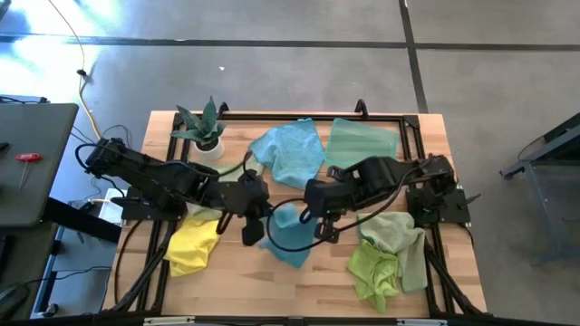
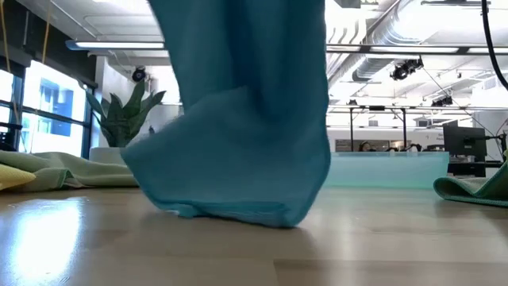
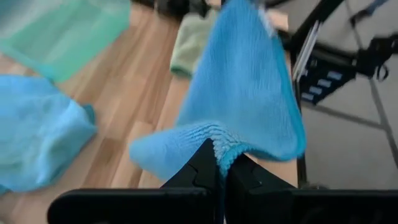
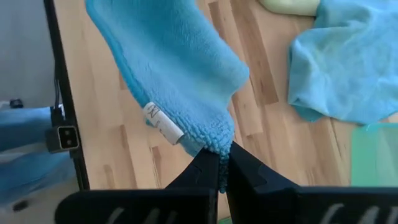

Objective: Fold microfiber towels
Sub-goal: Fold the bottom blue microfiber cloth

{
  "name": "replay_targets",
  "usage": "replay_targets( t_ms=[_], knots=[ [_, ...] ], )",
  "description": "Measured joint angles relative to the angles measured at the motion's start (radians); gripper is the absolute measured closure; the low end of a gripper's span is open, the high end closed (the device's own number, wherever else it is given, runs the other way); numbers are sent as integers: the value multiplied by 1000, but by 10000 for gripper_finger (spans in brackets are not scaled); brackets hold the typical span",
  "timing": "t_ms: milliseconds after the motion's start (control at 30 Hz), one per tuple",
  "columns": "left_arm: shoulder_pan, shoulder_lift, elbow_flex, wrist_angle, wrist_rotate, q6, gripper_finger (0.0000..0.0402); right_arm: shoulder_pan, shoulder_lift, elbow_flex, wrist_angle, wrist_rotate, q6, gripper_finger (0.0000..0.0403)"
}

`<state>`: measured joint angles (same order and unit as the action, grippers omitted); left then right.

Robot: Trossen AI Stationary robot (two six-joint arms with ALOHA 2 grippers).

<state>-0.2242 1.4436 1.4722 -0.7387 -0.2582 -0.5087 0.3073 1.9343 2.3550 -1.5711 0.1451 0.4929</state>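
Blue towel (image 1: 288, 237) is held above the table (image 1: 308, 288) centre, pinched by the left gripper (image 3: 222, 163) and the right gripper (image 4: 224, 163), both clamped on its edge.

Both arms reach in toward the middle of the table, meeting near its centre line. The left arm stretches from the left edge, its left gripper (image 1: 251, 228) pointing down and to the right — fingers (image 3: 205, 163) pressed together on a pinch of the blue towel (image 3: 249, 99). The right arm bends in from the right edge; the right gripper (image 1: 313, 215) is likewise clamped on a corner of that towel, fingers (image 4: 208, 168) closed tight.
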Motion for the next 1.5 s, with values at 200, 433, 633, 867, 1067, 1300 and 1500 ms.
replay_targets(
  t_ms=[200, 433, 633, 867, 1067, 1300, 1500],
  knots=[
    [9, 39, 117, -169, -23, 5, 402, -5, 0, 0, 0, -75, -80, 403],
    [23, 105, 246, -386, -5, 30, 401, -26, -15, 0, 1, -97, -128, 403],
    [48, 142, 322, -503, 21, 124, 401, -71, -60, 0, 0, -97, -127, 403],
    [128, 142, 416, -546, 15, 249, 401, -113, -74, 0, 0, -102, -120, 403],
    [189, 140, 452, -597, 66, 346, 401, -168, -83, 0, 0, -159, -136, 403],
    [220, 140, 452, -678, 112, 424, 401, -230, -128, 0, 0, -152, -158, 403],
    [221, 141, 460, -649, -27, 458, 401, -245, -134, 0, 0, -188, -162, 403]
  ],
)
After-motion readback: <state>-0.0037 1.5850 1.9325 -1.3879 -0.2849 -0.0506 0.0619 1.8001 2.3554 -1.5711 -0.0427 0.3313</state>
